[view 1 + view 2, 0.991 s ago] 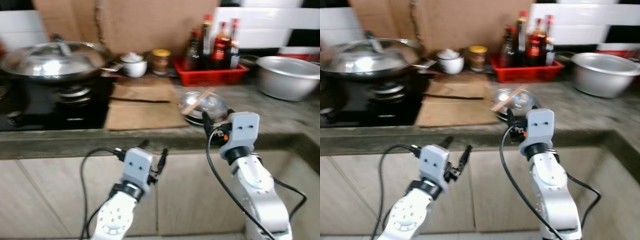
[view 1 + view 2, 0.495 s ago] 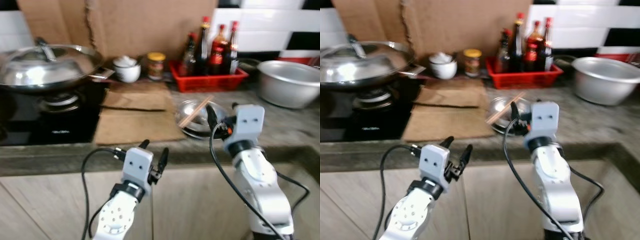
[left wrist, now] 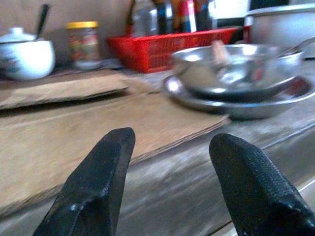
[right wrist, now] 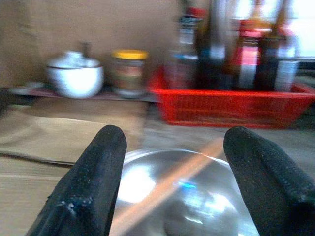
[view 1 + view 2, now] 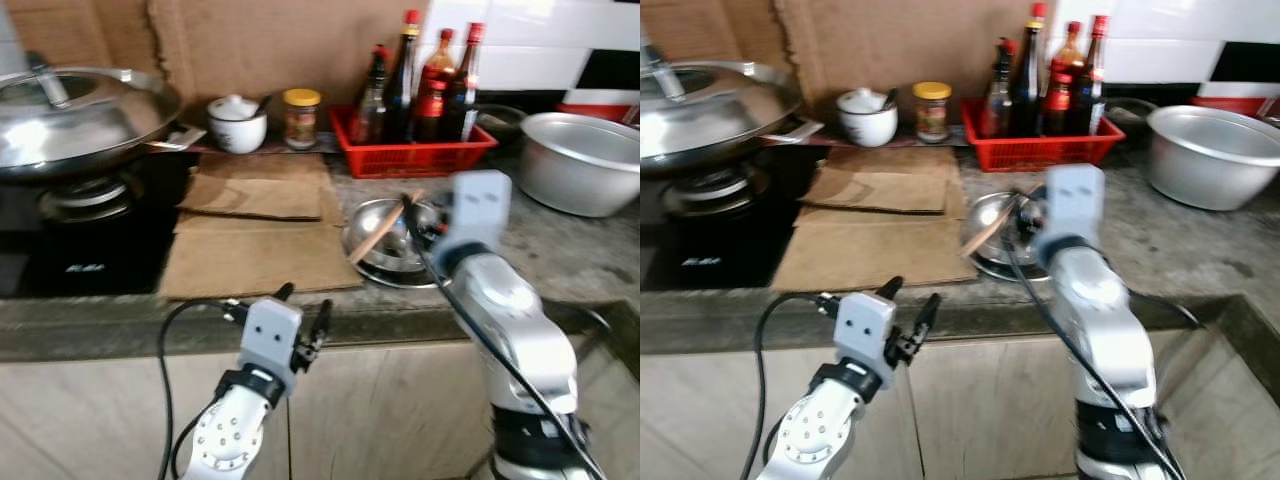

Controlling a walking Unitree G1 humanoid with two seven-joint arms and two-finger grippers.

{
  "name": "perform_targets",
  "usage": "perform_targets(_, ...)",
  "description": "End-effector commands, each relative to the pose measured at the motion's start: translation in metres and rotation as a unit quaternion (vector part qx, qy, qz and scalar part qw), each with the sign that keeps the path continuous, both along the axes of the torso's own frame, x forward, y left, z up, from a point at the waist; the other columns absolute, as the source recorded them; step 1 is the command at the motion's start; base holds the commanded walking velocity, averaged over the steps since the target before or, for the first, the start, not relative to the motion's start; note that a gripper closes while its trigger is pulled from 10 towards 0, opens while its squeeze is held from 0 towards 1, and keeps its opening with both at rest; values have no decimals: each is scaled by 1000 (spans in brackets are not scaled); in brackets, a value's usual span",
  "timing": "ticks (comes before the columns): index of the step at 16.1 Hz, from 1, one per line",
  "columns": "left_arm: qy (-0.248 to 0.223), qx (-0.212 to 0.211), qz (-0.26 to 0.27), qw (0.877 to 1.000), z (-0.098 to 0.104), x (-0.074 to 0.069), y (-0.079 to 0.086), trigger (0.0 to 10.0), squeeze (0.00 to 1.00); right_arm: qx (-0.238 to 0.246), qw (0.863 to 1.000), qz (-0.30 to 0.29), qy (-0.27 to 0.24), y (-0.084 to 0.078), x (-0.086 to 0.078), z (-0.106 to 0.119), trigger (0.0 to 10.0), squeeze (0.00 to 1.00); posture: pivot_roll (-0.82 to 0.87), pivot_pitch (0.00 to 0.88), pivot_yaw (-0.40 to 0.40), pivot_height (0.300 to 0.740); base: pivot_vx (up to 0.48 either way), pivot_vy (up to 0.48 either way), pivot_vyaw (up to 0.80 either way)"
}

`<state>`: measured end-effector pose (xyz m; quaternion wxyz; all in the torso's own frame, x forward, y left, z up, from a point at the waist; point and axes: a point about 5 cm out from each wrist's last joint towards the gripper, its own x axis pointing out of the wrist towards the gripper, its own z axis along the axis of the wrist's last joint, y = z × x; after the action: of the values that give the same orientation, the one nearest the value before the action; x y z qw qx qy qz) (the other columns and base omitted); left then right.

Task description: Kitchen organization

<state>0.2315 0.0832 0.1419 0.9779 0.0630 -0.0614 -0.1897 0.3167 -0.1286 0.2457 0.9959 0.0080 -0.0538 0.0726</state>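
A steel bowl (image 5: 388, 245) sits on a steel plate (image 3: 236, 105) near the counter's front edge. A wooden chopstick (image 5: 377, 233) lies slanted across the bowl. My right gripper (image 4: 175, 135) is open and hangs just above the near side of the bowl (image 4: 192, 201), one black finger on each side of the chopstick (image 4: 167, 187). Its silver wrist (image 5: 478, 205) hides the bowl's right part. My left gripper (image 5: 304, 301) is open and empty, low in front of the counter edge, pointing at the cardboard and the bowl (image 3: 231, 71).
Flat cardboard sheets (image 5: 255, 255) lie left of the bowl. A lidded wok (image 5: 70, 110) sits on the black stove (image 5: 80, 225) at left. Behind stand a white lidded pot (image 5: 236, 122), a yellow-capped jar (image 5: 300, 117) and a red basket of bottles (image 5: 415, 150). A large metal pot (image 5: 585, 160) stands at right.
The camera has shifted, bringing the counter closer. My right gripper has moved forward from the counter edge to over the bowl. The left gripper stays low and open.
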Motion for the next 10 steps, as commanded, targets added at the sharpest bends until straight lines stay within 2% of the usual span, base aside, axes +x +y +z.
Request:
perform_targets(1, 3, -1, -6, 1000, -2, -1, -2, 10000, 0, -1, 1000, 1, -3, 2, 5, 9, 10000, 365, 87, 0, -72, 740, 0, 0, 0)
perform_targets(2, 5, -1, -6, 1000, -3, -2, -2, 10000, 0, -1, 1000, 8, -1, 5, 8, 14, 10000, 1000, 86, 0, -72, 740, 0, 0, 0)
perform_targets(4, 9, -1, -6, 1000, -4, -3, -2, 10000, 0, -23, 999, 23, 34, 11, 15, 20, 10000, 1000, 88, 0, -78, 740, 0, 0, 0)
perform_targets(5, 11, -2, -6, 1000, -5, -3, -2, 10000, 0, -33, 998, 20, 46, 12, 18, 22, 10000, 682, 86, 0, -79, 740, 0, 0, 0)
perform_targets(6, 13, -3, -7, 1000, -6, -3, -3, 10000, 0, -32, 996, 13, 80, 12, 25, 24, 10000, 0, 84, 0, -81, 740, 0, 0, 0)
perform_targets(8, 14, -3, -8, 1000, -6, -4, -4, 10000, 0, -18, 994, 4, 106, 16, 33, 30, 10000, 0, 87, 0, -85, 740, 0, 0, 0)
perform_targets(10, 14, -3, -4, 1000, -6, -4, -4, 10000, 0, -9, 984, -21, 179, 17, 37, 31, 10000, 0, 88, 0, -90, 740, 0, 0, 0)
